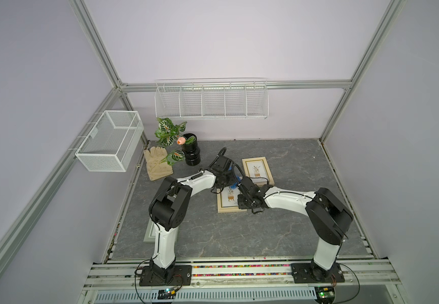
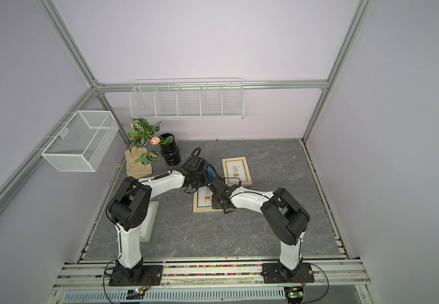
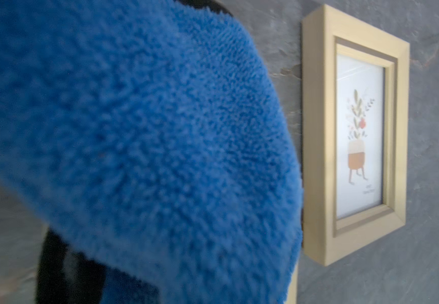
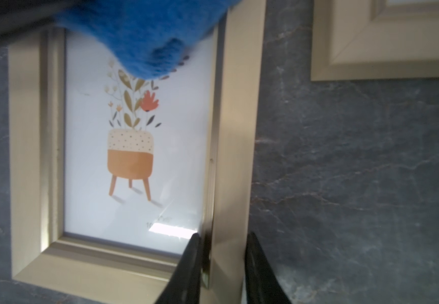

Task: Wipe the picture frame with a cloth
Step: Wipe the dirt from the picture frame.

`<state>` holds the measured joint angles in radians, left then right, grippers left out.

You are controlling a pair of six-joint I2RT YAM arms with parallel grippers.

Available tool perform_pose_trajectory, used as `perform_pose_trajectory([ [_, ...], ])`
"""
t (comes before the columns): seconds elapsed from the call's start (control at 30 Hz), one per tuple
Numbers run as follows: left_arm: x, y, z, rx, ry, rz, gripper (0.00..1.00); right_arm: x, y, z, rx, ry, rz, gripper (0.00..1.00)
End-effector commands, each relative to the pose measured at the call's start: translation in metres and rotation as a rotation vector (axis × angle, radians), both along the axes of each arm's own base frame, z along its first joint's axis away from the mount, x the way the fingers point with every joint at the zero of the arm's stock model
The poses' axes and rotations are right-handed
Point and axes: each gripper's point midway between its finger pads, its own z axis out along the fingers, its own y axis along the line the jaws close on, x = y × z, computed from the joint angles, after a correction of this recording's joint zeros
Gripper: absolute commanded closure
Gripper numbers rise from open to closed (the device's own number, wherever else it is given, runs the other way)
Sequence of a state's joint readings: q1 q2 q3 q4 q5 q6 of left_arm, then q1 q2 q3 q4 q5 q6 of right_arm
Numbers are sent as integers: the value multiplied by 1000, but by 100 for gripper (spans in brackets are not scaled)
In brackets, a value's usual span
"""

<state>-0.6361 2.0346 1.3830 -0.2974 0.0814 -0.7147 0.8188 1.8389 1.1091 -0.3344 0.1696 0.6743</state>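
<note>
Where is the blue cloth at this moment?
In a top view the blue cloth hangs mid-table from the left gripper, over the far end of the nearer gold frame, just left of the farther gold frame.

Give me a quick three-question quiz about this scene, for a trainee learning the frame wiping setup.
1. True or false: the right gripper is clamped on a side rail of the near gold picture frame.
2. What does the left gripper hold? A) a beige glove B) the blue cloth C) a black vase
3. Fill in: ____ gold picture frames lie on the table.
Key: 1 true. 2 B. 3 two, the near one and the far gold frame.
</note>
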Motion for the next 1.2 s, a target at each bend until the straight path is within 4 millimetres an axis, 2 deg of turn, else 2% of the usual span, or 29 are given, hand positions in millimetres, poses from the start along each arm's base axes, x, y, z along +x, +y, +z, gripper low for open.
perform_pose_trajectory([
  [0.0,7,6,-15,47,13,37,100,-32,-15,-29,-84,140,41,77],
  [0.17,5,66,-19,169,29,103,100,-31,-27,-33,-107,146,-1,77],
  [0.23,3,79,-19,210,27,113,100,-31,-29,-34,-113,146,-10,77],
  [0.3,3,80,-20,220,32,114,100,-30,-29,-34,-114,145,-11,77],
  [0.4,-3,70,-17,222,44,97,100,-30,-29,-35,-116,151,-16,77],
  [0.5,-19,75,-12,271,50,93,100,-30,-30,-36,-117,157,-27,77],
  [0.57,-35,86,-14,273,68,103,100,-30,-32,-37,-123,161,-31,77],
  [0.67,-63,91,-19,287,98,84,100,-29,-34,-38,-126,162,-39,77],
  [0.77,-92,81,-22,235,126,57,100,-28,-35,-38,-128,163,-42,77],
  [0.87,-110,74,-21,192,143,51,100,-26,-35,-37,-127,159,-42,77],
  [0.93,-107,77,-18,198,136,62,100,-26,-34,-37,-124,160,-43,77],
  [1.0,-92,83,-11,209,116,76,100,-27,-33,-37,-120,162,-40,77],
  [1.17,-36,96,-3,221,74,112,100,-27,-30,-37,-112,160,-35,77],
])
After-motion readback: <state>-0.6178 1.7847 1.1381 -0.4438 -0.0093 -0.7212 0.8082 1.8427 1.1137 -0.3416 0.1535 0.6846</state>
